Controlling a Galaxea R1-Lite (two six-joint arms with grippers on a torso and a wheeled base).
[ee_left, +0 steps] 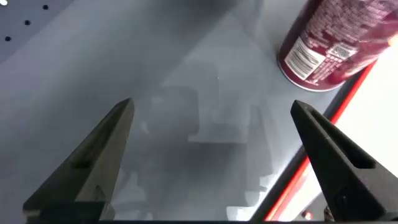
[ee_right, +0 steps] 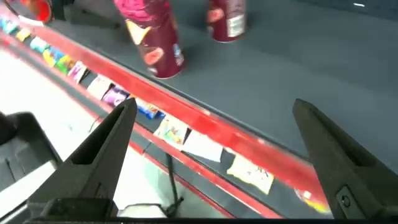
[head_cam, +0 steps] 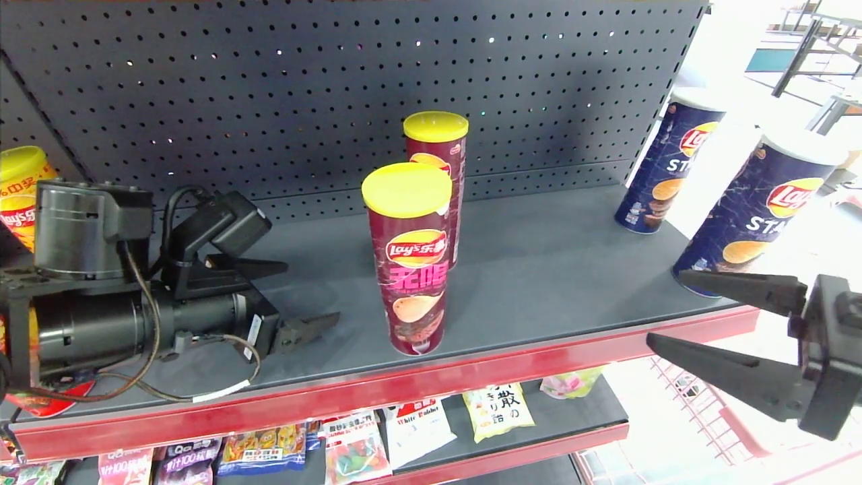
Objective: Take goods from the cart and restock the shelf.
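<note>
Black fingers of the left gripper (head_cam: 310,293) stand apart and empty, low over the shelf (head_cam: 539,269), just beside the front maroon can (head_cam: 411,263). It should probably back out straight, clear of that can. The right gripper (head_cam: 667,306), also spread and empty, hangs at the shelf's front edge, beside the front blue can.

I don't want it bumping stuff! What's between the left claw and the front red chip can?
Nothing: the head view shows only bare shelf between the left gripper and the front red can.
</note>
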